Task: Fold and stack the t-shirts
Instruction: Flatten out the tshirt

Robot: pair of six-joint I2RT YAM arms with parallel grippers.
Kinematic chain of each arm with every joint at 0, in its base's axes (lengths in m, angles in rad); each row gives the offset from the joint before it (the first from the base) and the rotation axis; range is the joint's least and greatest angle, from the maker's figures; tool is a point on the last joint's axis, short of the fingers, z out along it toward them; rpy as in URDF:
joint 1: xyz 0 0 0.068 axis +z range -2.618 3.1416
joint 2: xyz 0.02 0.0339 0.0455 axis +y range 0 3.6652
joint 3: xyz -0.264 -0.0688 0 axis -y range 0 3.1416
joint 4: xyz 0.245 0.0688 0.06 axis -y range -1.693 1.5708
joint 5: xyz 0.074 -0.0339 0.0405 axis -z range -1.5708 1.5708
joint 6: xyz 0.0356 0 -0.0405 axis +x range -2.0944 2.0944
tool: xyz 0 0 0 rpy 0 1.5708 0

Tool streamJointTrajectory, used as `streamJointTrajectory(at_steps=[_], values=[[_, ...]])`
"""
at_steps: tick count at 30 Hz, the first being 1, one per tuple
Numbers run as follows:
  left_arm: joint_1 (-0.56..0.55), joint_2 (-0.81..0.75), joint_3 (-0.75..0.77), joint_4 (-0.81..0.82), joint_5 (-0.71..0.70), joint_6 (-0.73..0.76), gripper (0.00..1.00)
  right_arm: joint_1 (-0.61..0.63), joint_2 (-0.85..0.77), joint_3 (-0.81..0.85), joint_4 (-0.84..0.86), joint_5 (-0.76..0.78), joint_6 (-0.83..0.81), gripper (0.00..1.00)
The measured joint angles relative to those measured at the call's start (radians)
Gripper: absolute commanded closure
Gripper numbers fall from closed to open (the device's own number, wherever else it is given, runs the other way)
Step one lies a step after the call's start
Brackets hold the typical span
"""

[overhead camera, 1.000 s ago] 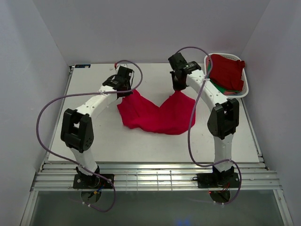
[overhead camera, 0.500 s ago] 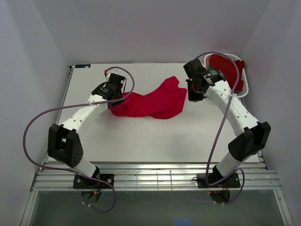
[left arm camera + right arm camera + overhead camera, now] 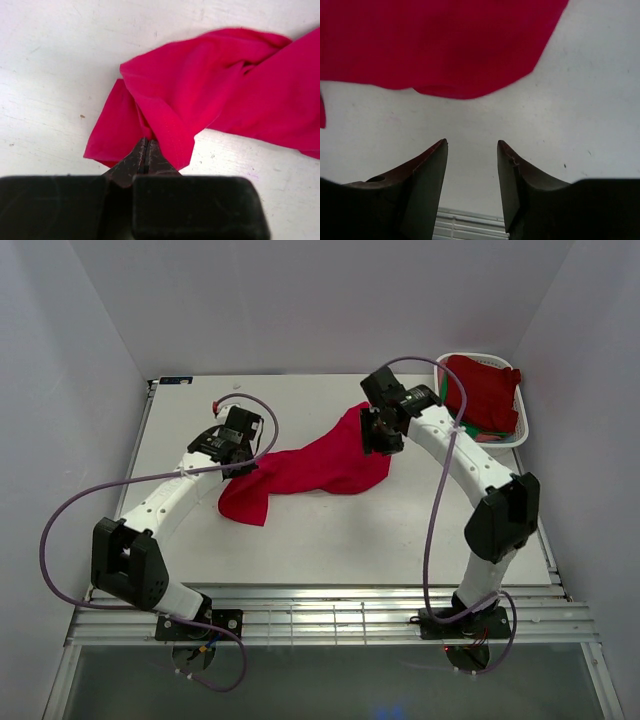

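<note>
A crimson t-shirt (image 3: 320, 465) lies rumpled and stretched out across the middle of the white table (image 3: 330, 540). My left gripper (image 3: 237, 462) is at its left end, shut on a bunched fold of the cloth. In the left wrist view the closed tips (image 3: 146, 142) pinch the t-shirt (image 3: 210, 90), and a loose flap hangs beside them. My right gripper (image 3: 378, 436) hovers over the shirt's right end. In the right wrist view it stands open (image 3: 472, 145) with nothing between its fingers, and the t-shirt (image 3: 445, 45) lies on the table just beyond them.
A white slotted basket (image 3: 500, 444) stands at the back right corner with a dark red t-shirt (image 3: 482, 390) heaped in it. A metal rail (image 3: 320, 615) runs along the table's near edge. Grey walls close in both sides and the back.
My right gripper has let go of the shirt and opened. The shirt's right end now lies on the table. My left gripper has dragged its end leftward and nearer.
</note>
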Motion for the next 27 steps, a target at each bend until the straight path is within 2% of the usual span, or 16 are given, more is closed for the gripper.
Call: streamJointTrajectory(at_steps=[3,7,8,10,12,15,27], values=[[0.000,-0.004,0.024,-0.004,-0.016,0.003,0.86,0.000,0.163,0.190,0.023,-0.035,-0.025,0.48],[0.000,-0.003,0.025,-0.027,-0.013,-0.004,0.51,0.000,0.370,0.436,0.051,-0.081,-0.050,0.47],[0.000,-0.003,0.022,-0.032,-0.011,-0.010,0.33,0.000,0.411,0.468,0.067,-0.095,-0.055,0.47],[0.000,-0.003,0.010,-0.041,-0.009,-0.027,0.25,0.000,0.458,0.477,0.091,-0.117,-0.064,0.46],[0.000,-0.003,-0.004,-0.052,-0.008,-0.044,0.21,0.000,0.499,0.477,0.109,-0.133,-0.072,0.46],[0.000,-0.002,-0.021,-0.068,-0.007,-0.051,0.20,0.000,0.554,0.477,0.144,-0.135,-0.078,0.46],[0.000,0.141,-0.016,-0.016,0.060,-0.043,0.23,-0.058,0.628,0.487,0.323,-0.079,-0.098,0.44]])
